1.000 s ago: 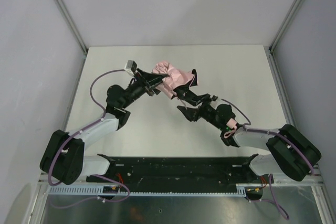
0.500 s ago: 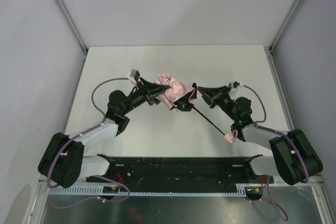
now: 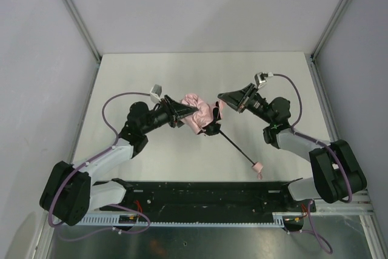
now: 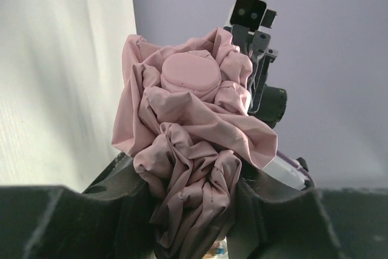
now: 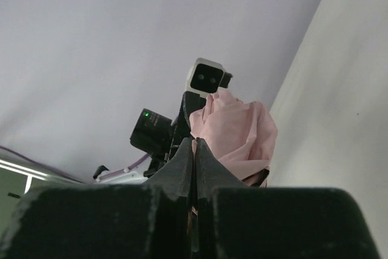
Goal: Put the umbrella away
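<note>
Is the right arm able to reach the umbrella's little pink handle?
Probably yes. The handle sits in the open with nothing over it, close to the right arm. The right tool is shut and points toward the pink canopy, so it must turn back and open.

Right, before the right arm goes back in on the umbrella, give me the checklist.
1. Grip of the left hand on the umbrella: ok, pink fabric is bunched between its fingers.
2. The right hand is free: ok, it is shut on nothing.
3. The right hand is ready to grasp: not ok, its jaws are closed.
4. The shaft is collapsed: not ok, it is extended, with the handle far out.
5. Fabric wrapped tidily: not ok, it is loosely crumpled.
6. Strap fastened: cannot tell.
</note>
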